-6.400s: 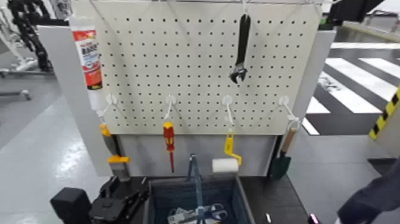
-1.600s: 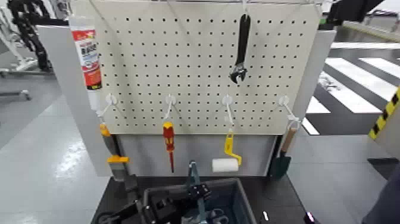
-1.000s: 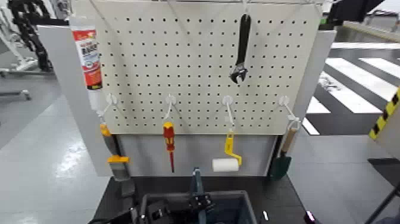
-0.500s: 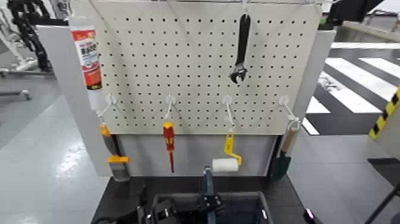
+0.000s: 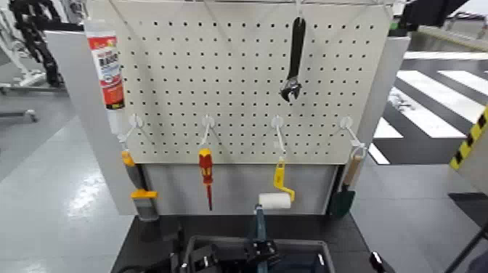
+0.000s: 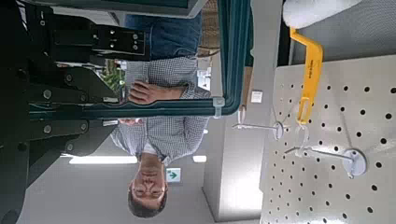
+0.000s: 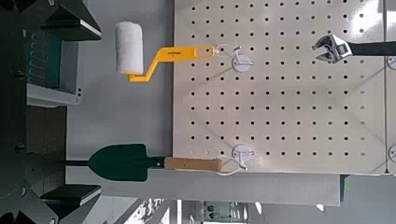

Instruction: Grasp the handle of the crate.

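The dark blue-grey crate [image 5: 299, 244] lies at the bottom edge of the head view, below the pegboard, with only its lighter rim showing. Its handle [image 5: 259, 220] stands up from the middle as a narrow strip. My left gripper [image 5: 255, 251] is shut on the handle just above the rim. In the left wrist view the handle [image 6: 233, 56] runs as a teal bar between the left gripper's [image 6: 93, 108] dark fingers. In the right wrist view the right gripper [image 7: 84, 110] is open and empty, facing the pegboard, with the crate [image 7: 51, 65] off to one side.
The pegboard [image 5: 240, 80] holds a black wrench [image 5: 294, 58], a sealant tube [image 5: 107, 69], a red-and-yellow screwdriver [image 5: 205, 170], a yellow paint roller [image 5: 274, 200] and a green trowel [image 5: 343, 194]. A person [image 6: 163, 140] stands behind in the left wrist view.
My left gripper, shut on the handle, has moved to the right, and the crate has shifted right with it and sunk lower in the head view.
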You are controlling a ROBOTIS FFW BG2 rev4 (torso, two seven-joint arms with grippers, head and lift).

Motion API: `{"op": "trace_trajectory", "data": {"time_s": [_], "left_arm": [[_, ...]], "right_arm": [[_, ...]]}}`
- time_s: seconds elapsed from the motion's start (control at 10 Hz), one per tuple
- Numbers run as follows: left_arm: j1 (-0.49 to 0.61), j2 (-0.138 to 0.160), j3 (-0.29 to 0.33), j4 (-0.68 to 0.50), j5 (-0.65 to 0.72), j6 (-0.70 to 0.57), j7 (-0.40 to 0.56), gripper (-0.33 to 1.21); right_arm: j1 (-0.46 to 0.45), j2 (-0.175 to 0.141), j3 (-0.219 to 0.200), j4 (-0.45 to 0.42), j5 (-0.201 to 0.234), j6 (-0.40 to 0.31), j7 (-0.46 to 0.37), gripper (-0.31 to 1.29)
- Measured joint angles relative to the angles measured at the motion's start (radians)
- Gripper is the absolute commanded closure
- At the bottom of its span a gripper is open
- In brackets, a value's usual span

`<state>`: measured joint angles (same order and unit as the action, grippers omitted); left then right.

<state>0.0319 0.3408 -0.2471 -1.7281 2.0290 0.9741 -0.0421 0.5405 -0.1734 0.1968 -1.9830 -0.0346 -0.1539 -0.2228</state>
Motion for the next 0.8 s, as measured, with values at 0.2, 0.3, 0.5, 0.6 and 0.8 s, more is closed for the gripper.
{"op": "trace_trajectory", "data": {"time_s": [0.2,0.3,0.5,0.6,0.8], "left_arm": [[0.007,-0.013,0.012,0.001,0.000,0.000,0.001,1.17],[0.009,-0.018,0.016,0.001,0.000,0.000,0.000,1.17],[0.012,-0.023,0.022,0.002,-0.002,0.000,0.000,1.17],[0.013,-0.025,0.023,0.002,-0.004,0.000,-0.001,1.17],[0.014,-0.028,0.026,0.005,-0.004,0.000,-0.003,1.17]], "right_arm": [[0.000,0.000,0.004,0.000,0.009,0.003,-0.012,0.15],[-0.001,-0.001,0.007,0.000,0.010,0.006,-0.018,0.15],[-0.004,-0.005,0.016,0.001,0.015,0.011,-0.040,0.15],[-0.007,-0.009,0.022,0.001,0.018,0.013,-0.058,0.15],[-0.013,-0.018,0.036,0.003,0.025,0.016,-0.081,0.15]]}}
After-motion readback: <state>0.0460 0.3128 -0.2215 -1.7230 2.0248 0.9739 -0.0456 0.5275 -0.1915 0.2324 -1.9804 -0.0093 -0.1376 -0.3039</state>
